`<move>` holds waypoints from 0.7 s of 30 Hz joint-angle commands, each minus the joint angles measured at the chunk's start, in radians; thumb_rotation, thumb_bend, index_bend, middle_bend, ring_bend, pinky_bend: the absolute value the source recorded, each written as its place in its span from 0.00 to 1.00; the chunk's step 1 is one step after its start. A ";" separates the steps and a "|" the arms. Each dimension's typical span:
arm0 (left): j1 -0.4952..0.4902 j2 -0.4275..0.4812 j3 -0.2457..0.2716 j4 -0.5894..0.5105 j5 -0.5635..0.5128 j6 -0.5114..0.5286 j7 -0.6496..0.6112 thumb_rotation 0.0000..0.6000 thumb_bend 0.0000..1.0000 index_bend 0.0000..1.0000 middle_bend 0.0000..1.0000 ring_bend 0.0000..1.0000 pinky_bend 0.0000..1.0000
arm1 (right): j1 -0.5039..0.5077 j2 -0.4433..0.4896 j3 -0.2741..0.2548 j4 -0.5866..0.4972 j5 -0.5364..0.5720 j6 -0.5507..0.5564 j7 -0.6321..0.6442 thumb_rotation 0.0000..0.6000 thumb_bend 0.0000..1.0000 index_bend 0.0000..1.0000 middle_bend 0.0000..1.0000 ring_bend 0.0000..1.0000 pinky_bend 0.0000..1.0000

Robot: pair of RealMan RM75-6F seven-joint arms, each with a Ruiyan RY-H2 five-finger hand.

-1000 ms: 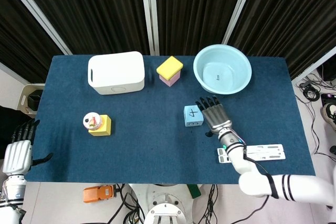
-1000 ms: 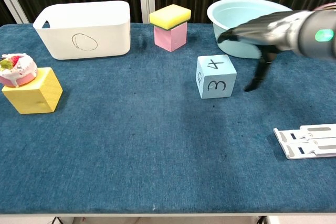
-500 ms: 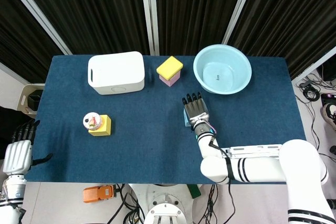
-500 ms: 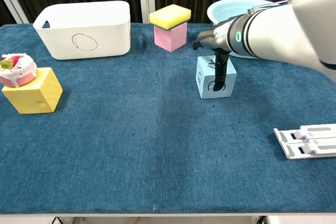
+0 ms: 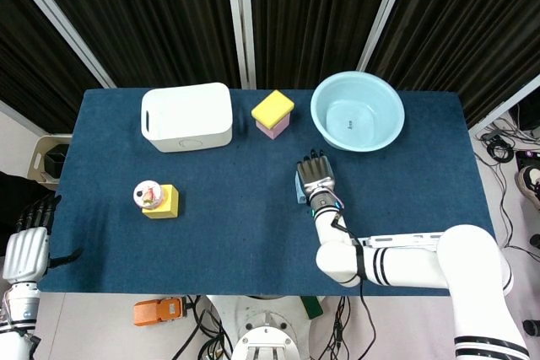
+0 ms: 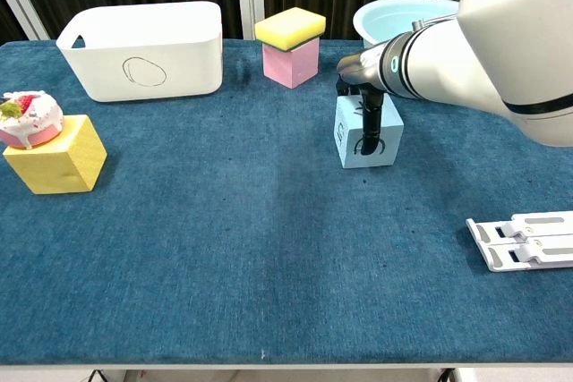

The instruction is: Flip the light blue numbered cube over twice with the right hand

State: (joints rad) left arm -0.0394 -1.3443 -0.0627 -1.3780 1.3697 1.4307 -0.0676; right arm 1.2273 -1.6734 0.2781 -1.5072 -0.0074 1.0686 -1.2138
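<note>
The table [image 5: 253, 233] wears a dark blue cloth, with black curtains behind. At its far left stands a white bin [image 6: 143, 49] with an oval drawn on its front wall. At far right sits a pale blue basin [image 5: 357, 111]; a small dark label inside it is too small to read. Between them a pink block [image 6: 291, 62] carries a yellow sponge [image 6: 290, 26] on top.

The right arm [image 6: 501, 51] reaches in from the near right, and the right hand [image 5: 315, 176] lies over the cube [image 6: 367, 131], near the table's middle, just in front of the basin. From the chest view a dark finger [image 6: 371, 123] hangs down the cube's front face, covering the writing there; a mark on its left face cannot be read. Whether the hand truly grips the cube or only rests on it, I cannot tell.

At the left a yellow block [image 6: 55, 154] bears a small pink-and-white cake [image 6: 27, 118]. A flat white plastic piece [image 6: 526, 241] lies at the near right edge.

The left hand [image 5: 29, 240] hangs off the table's left side, fingers straight and apart, holding nothing.
</note>
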 commanded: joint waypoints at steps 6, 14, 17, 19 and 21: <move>0.001 0.000 -0.001 0.003 -0.001 -0.001 -0.003 1.00 0.00 0.01 0.00 0.00 0.00 | -0.086 0.068 0.001 -0.064 -0.206 -0.082 0.210 1.00 0.34 0.54 0.40 0.26 0.23; 0.003 -0.001 -0.001 0.004 0.003 0.002 -0.008 1.00 0.00 0.01 0.00 0.00 0.00 | -0.274 0.141 0.028 -0.153 -0.587 -0.136 0.631 1.00 0.34 0.56 0.42 0.27 0.23; 0.001 -0.004 -0.001 0.004 0.004 -0.001 -0.010 1.00 0.00 0.01 0.00 0.00 0.00 | -0.349 0.133 0.029 -0.126 -0.731 -0.176 0.835 1.00 0.34 0.55 0.42 0.27 0.23; -0.002 -0.007 -0.001 0.004 0.007 -0.003 -0.009 1.00 0.00 0.01 0.00 0.00 0.00 | -0.396 0.118 0.034 -0.089 -0.815 -0.216 0.997 1.00 0.34 0.55 0.42 0.27 0.23; -0.005 -0.009 -0.002 0.003 0.011 -0.003 -0.007 1.00 0.00 0.01 0.00 0.00 0.00 | -0.441 0.094 0.039 -0.040 -0.905 -0.252 1.169 1.00 0.34 0.54 0.42 0.27 0.23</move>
State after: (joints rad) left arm -0.0440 -1.3524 -0.0640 -1.3744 1.3803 1.4273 -0.0755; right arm 0.9176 -1.5603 0.3033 -1.6104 -0.6933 0.9036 -0.3603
